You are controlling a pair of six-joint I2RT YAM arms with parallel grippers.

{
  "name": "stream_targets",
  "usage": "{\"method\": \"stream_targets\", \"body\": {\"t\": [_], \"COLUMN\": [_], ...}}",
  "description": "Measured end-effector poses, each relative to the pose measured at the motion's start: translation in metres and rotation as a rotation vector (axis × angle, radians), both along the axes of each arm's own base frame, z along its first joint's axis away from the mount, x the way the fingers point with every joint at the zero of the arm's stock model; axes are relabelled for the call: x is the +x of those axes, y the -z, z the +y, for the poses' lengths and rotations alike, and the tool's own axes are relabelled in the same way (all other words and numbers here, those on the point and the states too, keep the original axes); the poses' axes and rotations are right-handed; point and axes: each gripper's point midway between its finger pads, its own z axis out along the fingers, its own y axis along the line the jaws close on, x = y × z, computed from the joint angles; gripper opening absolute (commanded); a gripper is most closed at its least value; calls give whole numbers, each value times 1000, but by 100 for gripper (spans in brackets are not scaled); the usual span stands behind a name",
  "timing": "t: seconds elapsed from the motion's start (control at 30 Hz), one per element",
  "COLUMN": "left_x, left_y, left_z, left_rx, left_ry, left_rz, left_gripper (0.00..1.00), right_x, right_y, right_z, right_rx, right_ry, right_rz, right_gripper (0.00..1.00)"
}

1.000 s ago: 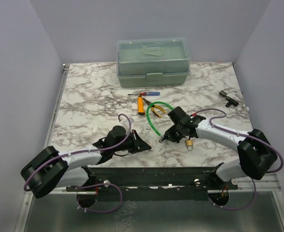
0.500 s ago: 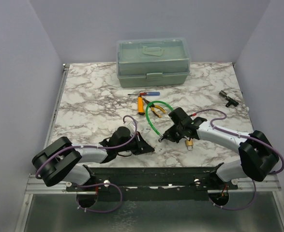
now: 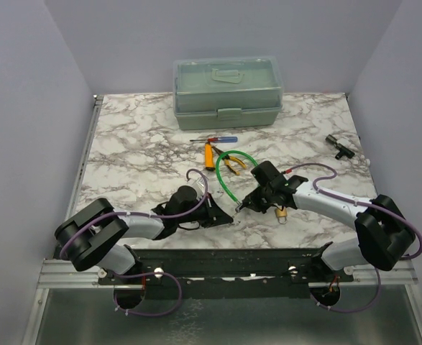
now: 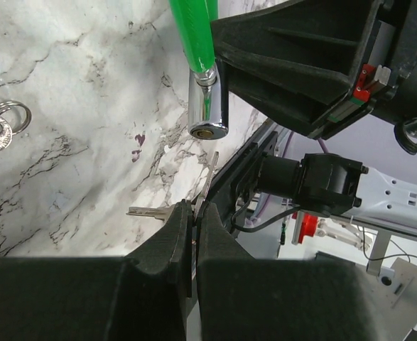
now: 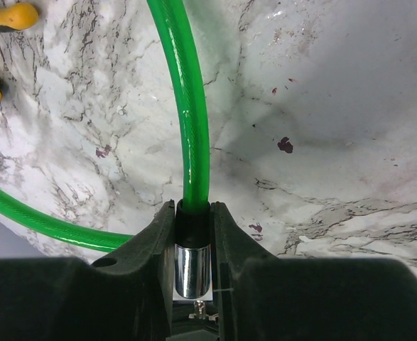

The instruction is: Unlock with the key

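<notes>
Key (image 4: 209, 172) pinched in left claw (image 4: 193, 212), fingertips pressed together on it, blade angled up toward the open end of the chrome lock barrel (image 4: 208, 106); contact not discernible. Second key (image 4: 145, 211) juts left from the fingertips. Right claw (image 5: 192, 245) clamped on that barrel where the green cable (image 5: 187, 106) enters it. Top view: both claws meet low centre of marble worktop (image 3: 124, 136), brass padlock (image 3: 281, 213) just beside the right one.
</notes>
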Motion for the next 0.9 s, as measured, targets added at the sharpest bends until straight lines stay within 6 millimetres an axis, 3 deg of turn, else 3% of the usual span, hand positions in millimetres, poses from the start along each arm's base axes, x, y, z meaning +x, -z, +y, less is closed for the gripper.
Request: {"method": "stream_targets", "body": {"t": [0.9], "left_x": [6], "left_y": [3], "left_z": [-4], "left_rx": [7], "left_ry": [-13], "left_rz": [-5], "left_gripper": [0], "right_x": [0], "right_y": [-5], "right_z": [0], "right_rx": [9], "right_ry": [-7], "right_rz": [-15], "right_gripper": [0]}}
